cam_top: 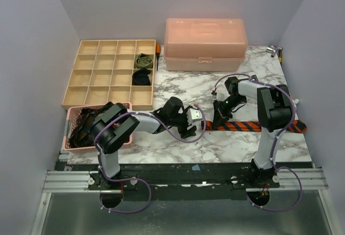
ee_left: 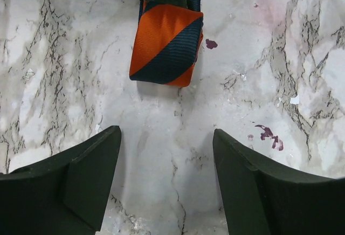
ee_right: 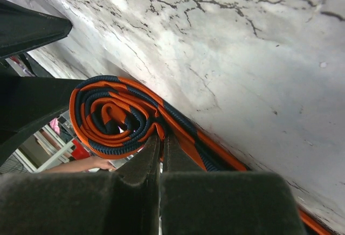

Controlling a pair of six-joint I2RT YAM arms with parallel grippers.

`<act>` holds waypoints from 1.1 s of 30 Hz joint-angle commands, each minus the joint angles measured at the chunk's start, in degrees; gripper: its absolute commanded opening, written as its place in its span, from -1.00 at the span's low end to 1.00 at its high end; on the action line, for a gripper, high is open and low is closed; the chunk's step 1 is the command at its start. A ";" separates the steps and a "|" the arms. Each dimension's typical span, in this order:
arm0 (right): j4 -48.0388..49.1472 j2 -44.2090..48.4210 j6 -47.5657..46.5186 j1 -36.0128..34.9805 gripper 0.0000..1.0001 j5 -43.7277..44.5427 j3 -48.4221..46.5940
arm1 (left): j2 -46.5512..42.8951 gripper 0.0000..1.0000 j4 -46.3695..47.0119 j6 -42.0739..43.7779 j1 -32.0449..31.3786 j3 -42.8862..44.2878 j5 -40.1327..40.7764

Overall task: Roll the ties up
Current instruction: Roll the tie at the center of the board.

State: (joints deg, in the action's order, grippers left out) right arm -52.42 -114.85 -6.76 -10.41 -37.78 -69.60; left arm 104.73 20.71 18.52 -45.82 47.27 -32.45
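Ties lie in three spots. The striped tie (cam_top: 259, 125) stretches flat across the marble table (cam_top: 183, 84) in front of the right arm's base, its orange-and-navy length running left to right. Its left end is wound into a small roll. In the right wrist view this roll (ee_right: 116, 103) stands on edge as a tight spiral against the marble. The right gripper (ee_right: 160, 143) is clamped on the fabric just where the strip leaves the spiral, its two fingers pressed nearly together. From above, the right gripper (cam_top: 218, 121) sits over that left end.

The left gripper (cam_top: 198, 121) is just to the left of the roll. Its wrist view shows both fingers (ee_left: 81, 181) spread wide and holding nothing, bare marble between them and the roll (ee_left: 166, 46) just beyond their tips, not touching.

An olive tie (cam_top: 144, 60) and a black tie (cam_top: 142, 77) sit rolled in neighbouring compartments of the wooden tray (cam_top: 108, 70) at rear left. Dark ties (cam_top: 89, 124) are heaped in the pink basket (cam_top: 68, 130) near the left arm. A pink box (cam_top: 205, 35) stands closed behind.
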 commanded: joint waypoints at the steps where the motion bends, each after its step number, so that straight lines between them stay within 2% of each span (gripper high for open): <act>1: 6.66 -4.44 -1.06 -1.18 -0.99 11.73 1.01 | 1.83 0.41 12.02 -5.69 -0.18 -3.46 -3.07; 6: 6.24 -7.66 -1.39 -1.54 -0.99 12.49 -1.38 | 7.24 0.26 24.08 -9.10 -0.29 -3.37 -4.61; 10: 5.84 -9.61 -1.36 -1.58 -0.99 13.99 -3.19 | 11.35 0.23 31.80 -11.83 -0.85 -2.36 -5.01; 20: 4.25 -12.07 -1.55 -1.58 -0.99 15.98 -5.28 | 20.62 0.22 43.08 -15.20 -2.73 1.67 -4.80; 22: 4.27 -12.24 -1.43 -1.63 -0.99 16.01 -5.37 | 22.15 0.16 44.40 -15.96 -3.10 2.61 -4.72; 24: 4.49 -12.41 -1.16 -1.70 -0.99 15.94 -5.20 | 23.19 0.02 45.30 -15.98 -3.51 3.00 -4.36; 27: 4.78 -12.29 -0.80 -1.88 -0.99 15.72 -5.02 | 22.90 -0.22 43.48 -14.83 -3.70 3.09 -4.32; 29: 5.07 -12.00 -0.66 -2.36 -0.99 15.26 -5.02 | 20.80 -0.37 37.10 -11.33 -4.09 3.01 -2.63; 33: 6.16 -11.08 0.36 -3.44 -0.99 12.48 -4.49 | 14.76 -0.55 18.04 -4.32 -4.19 4.45 0.27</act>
State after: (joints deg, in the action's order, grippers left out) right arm -60.42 -121.51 -5.02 -10.90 -36.93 -76.79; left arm 123.83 60.73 5.85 -48.95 50.09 -36.40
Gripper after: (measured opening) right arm 0.008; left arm 0.364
